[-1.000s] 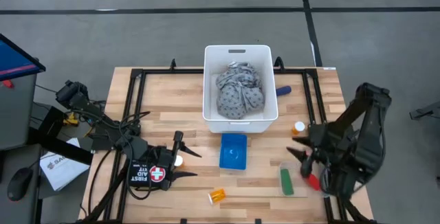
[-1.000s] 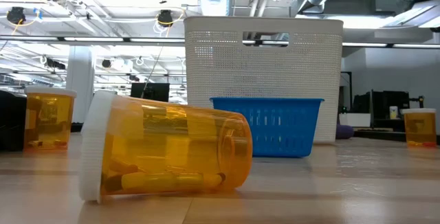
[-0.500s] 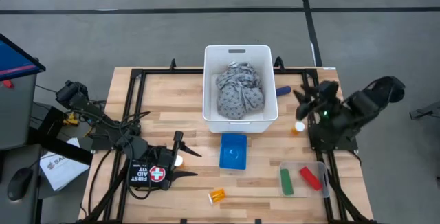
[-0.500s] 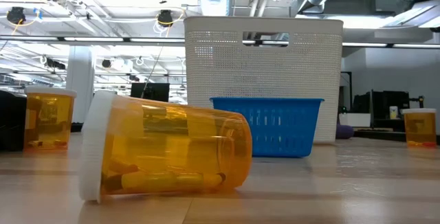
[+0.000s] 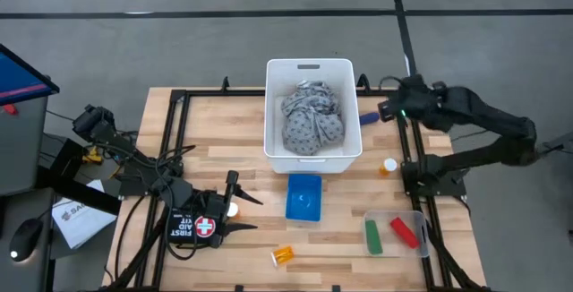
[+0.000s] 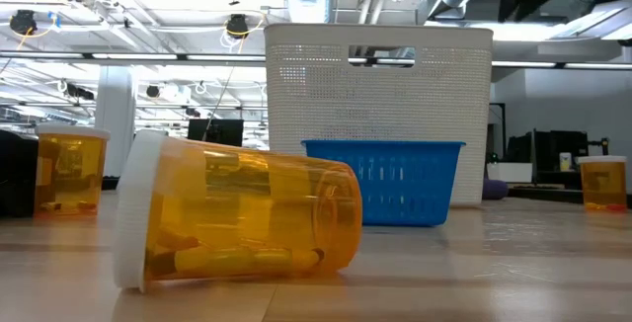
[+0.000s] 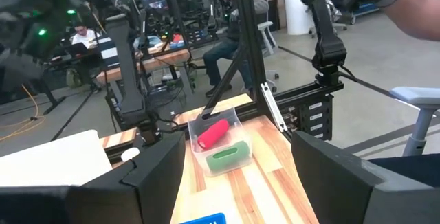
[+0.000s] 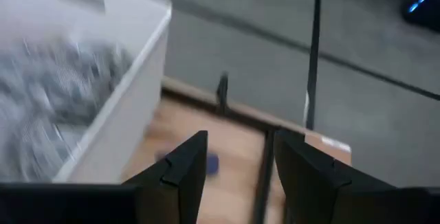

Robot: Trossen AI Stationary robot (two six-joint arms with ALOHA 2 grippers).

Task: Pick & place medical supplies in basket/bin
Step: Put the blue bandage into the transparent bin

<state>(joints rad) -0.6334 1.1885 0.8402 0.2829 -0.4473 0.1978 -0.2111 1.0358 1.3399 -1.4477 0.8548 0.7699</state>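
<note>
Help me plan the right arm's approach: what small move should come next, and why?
Probably lower the right gripper onto the blue piece beside the white bin. It hovers well above that piece with jaws apart and empty, while the left gripper waits near the front.

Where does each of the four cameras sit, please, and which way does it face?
High: overhead, straight down; both arms, white bin.
Low: tabletop level, facing toppled pill bottle; no arm clearly seen.
Left wrist: past own open left tool, toward clear tray.
Right wrist: past right tool, toward bin.
Shared: bin in high, low, right wrist.
</note>
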